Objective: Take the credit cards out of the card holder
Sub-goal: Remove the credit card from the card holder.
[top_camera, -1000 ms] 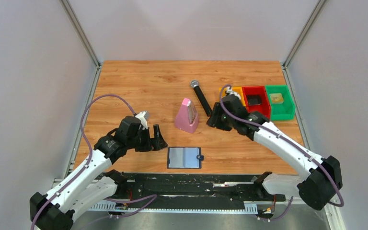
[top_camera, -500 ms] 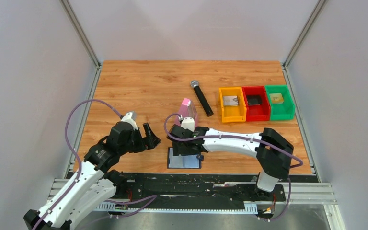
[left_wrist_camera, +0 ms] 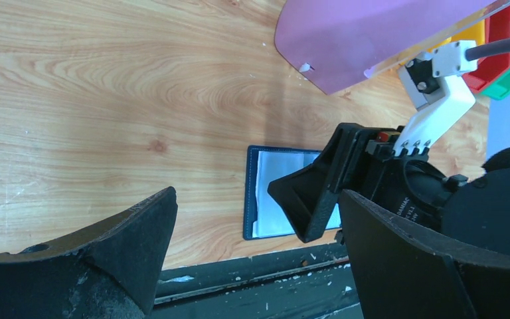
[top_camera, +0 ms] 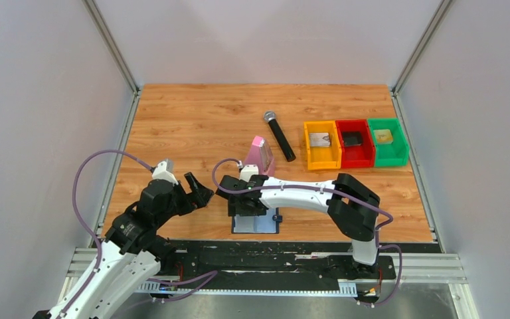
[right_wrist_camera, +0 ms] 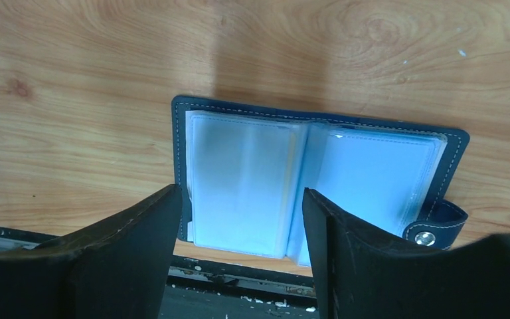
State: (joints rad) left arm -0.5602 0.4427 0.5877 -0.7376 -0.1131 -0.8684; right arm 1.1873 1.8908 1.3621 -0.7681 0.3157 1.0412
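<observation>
The navy card holder [top_camera: 265, 224] lies open and flat at the table's near edge, its pale blue-grey slots facing up [right_wrist_camera: 365, 179]. No credit card shows clearly in the slots. My right gripper [top_camera: 242, 203] hangs open just over the holder's left half, its jaws straddling the left page [right_wrist_camera: 240, 194], touching nothing. My left gripper [top_camera: 198, 191] is open and empty, off to the holder's left. In the left wrist view it [left_wrist_camera: 257, 199] faces the holder [left_wrist_camera: 269, 183] and the right gripper's finger [left_wrist_camera: 312, 196].
A pink metronome [top_camera: 261, 157] stands just behind the holder, and a black microphone [top_camera: 279, 135] lies behind it. Orange [top_camera: 307, 147], red [top_camera: 353, 125] and green [top_camera: 398, 145] bins sit at the back right, each with a small thing inside. A black rail [top_camera: 272, 254] runs along the near edge.
My right arm has swung from the bins across to the card holder and now hovers over its left half. My left arm has moved slightly to the left.
</observation>
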